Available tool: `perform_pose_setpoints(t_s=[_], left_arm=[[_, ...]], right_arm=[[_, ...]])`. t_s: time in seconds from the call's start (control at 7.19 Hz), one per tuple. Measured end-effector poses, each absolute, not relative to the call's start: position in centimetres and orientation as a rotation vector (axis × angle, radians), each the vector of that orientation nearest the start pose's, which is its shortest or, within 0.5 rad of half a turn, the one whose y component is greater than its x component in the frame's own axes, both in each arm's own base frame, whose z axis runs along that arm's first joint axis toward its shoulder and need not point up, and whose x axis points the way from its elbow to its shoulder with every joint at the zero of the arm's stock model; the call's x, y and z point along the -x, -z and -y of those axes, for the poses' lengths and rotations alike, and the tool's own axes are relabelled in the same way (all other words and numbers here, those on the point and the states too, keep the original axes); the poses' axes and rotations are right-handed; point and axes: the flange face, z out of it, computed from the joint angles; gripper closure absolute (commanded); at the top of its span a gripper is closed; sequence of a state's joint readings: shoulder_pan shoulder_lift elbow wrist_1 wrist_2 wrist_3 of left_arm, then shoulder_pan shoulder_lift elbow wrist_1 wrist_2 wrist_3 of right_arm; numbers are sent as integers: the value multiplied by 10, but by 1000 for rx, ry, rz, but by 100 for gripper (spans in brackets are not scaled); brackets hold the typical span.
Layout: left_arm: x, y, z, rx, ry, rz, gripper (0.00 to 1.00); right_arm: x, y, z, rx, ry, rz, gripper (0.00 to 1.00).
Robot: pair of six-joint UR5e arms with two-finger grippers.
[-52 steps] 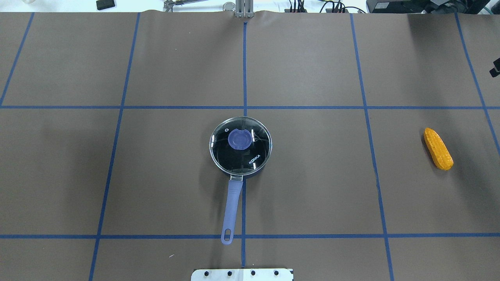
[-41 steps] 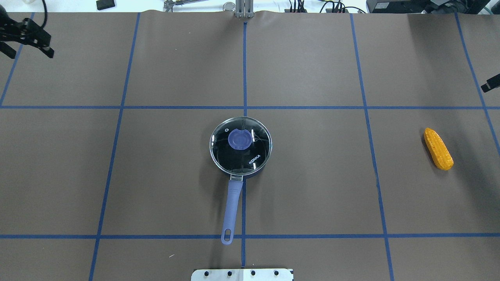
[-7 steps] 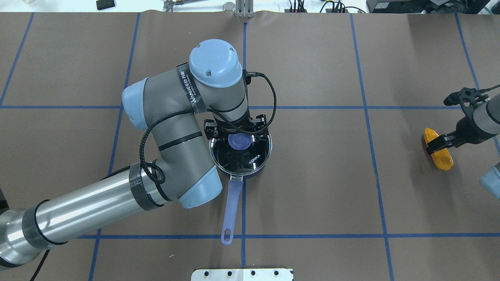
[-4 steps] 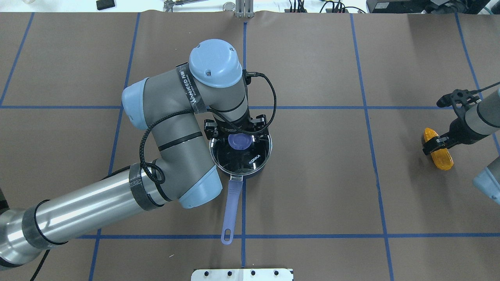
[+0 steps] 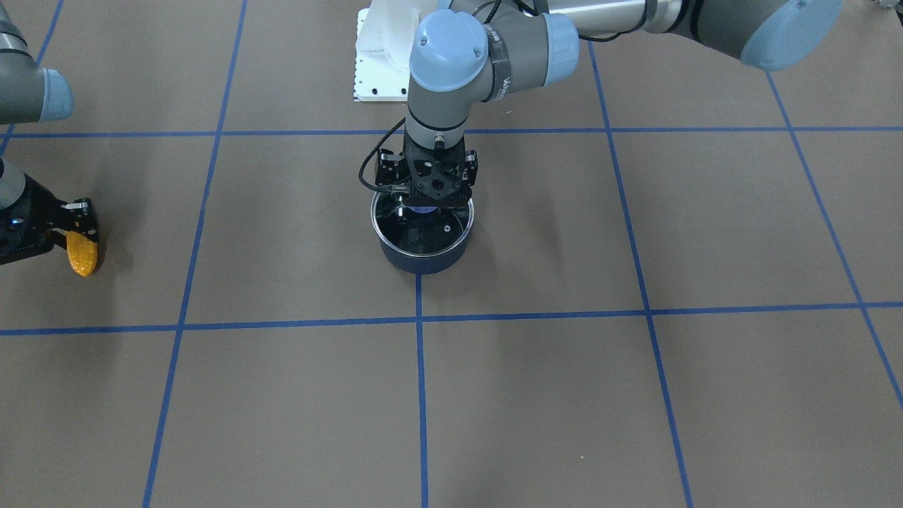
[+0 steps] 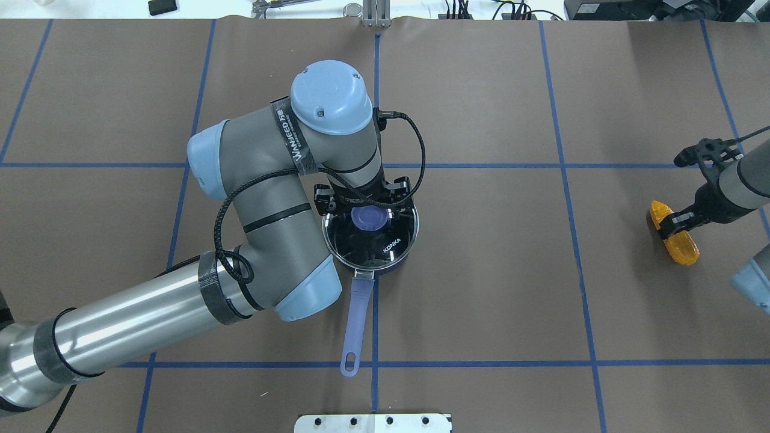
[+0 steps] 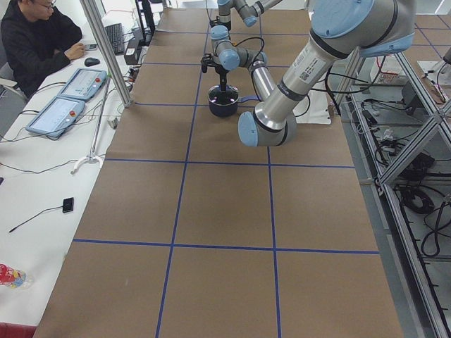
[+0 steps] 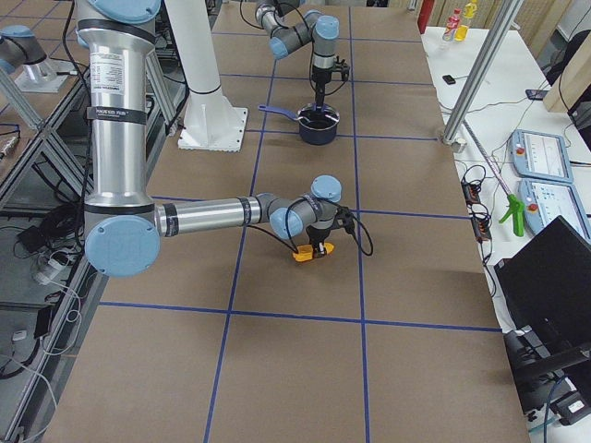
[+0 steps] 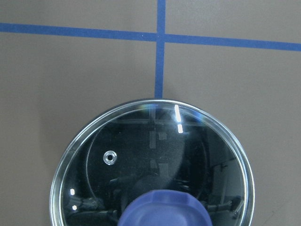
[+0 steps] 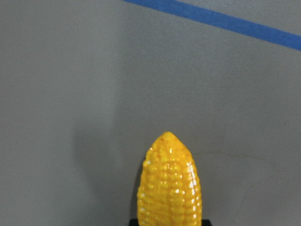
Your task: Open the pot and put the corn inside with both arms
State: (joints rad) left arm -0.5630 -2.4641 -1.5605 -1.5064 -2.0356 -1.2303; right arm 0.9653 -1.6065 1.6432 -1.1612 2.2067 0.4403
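Reaching left arm (image 6: 264,180): bent over the middle of the table (image 6: 481,288), wrist pointing straight down at the pot (image 5: 422,262)
left gripper (image 6: 368,210): low over the glass lid (image 9: 155,150), with its fingers on either side of the purple knob (image 9: 164,211); I cannot tell whether they squeeze the knob or stand off it
lid: seated flat on the pot's rim, covering the black inside
pot: upright just beside a crossing of the blue tape lines (image 6: 481,364), with its long purple handle (image 6: 356,319) pointing toward the robot's base
right arm (image 6: 743,177): comes in low from the table's right side
right gripper (image 6: 669,226): fingers drawn narrow across the width of the corn (image 10: 170,188), clamping it
corn: far out on the right, well apart from the pot and lying slanted in the overhead view; its tapered tip pokes out ahead of the fingers in the right wrist view; I cannot tell whether it is clear of the table
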Motion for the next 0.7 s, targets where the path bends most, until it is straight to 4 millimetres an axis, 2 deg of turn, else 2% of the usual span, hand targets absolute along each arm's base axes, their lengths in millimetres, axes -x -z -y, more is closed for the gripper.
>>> perform_pose_setpoints(t_s=[0.42, 0.7], left_arm=[[-555, -113, 455, 44, 16, -915, 5], [-555, -112, 455, 43, 15, -916, 5]], right_arm=[[225, -605, 454, -64, 312, 752, 74], [226, -604, 455, -66, 314, 752, 79]])
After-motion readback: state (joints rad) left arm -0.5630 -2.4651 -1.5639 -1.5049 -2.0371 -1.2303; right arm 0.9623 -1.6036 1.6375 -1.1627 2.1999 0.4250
